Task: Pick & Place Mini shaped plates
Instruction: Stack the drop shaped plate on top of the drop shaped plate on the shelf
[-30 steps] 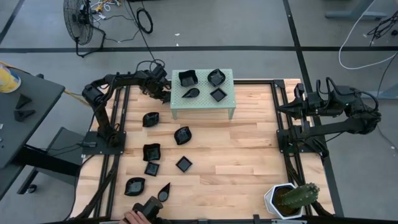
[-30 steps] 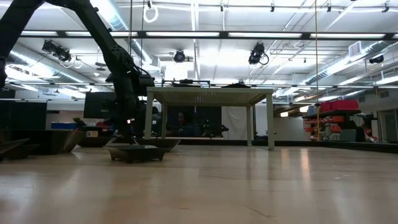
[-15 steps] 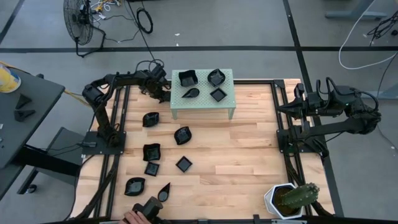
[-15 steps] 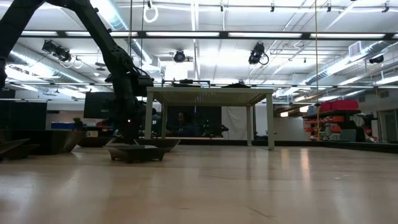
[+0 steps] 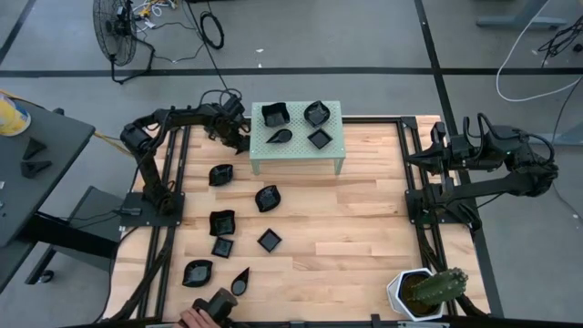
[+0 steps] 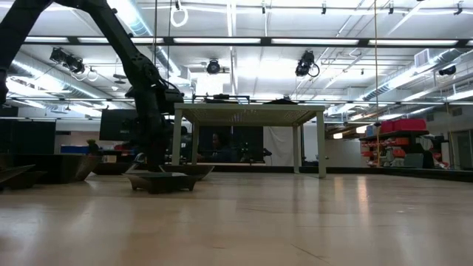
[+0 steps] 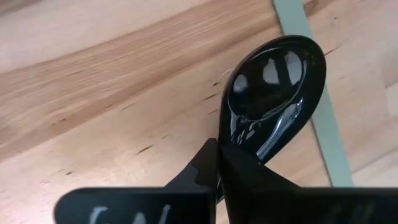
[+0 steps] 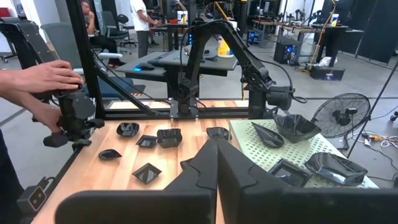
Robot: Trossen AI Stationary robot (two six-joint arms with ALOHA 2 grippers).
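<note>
While the right arm waits folded at the table's right edge, its right gripper (image 8: pixel 216 163) pressed fully together on nothing, the left arm reaches toward the left side of the pale green stand (image 5: pixel 296 155). The left gripper (image 5: pixel 239 138) sits low just beside that side, and the left wrist view shows its dark fingers (image 7: pixel 245 171) clamped on the narrow end of a teardrop plate (image 7: pixel 273 93) — the glossy black dish lies over the wooden table (image 5: pixel 364 228) with its rounded end next to the stand's green edge. Whether the dish rests on the wood or is lifted clear cannot be told.

Four mini shaped plates lie on top of the stand: a wavy one (image 5: pixel 275 115), a teardrop one (image 5: pixel 316 113), a leaf-like one (image 5: pixel 280 137) and a square one (image 5: pixel 320 138). More are spread over the table's left half — seven in all, between the stand and the near edge, such as a square one (image 5: pixel 269 240) and a teardrop (image 5: pixel 240 281).

At the near right corner stands a white cactus pot (image 5: pixel 421 292). A person's hands (image 8: pixel 46 87) hold a dark device at the table's near edge.
</note>
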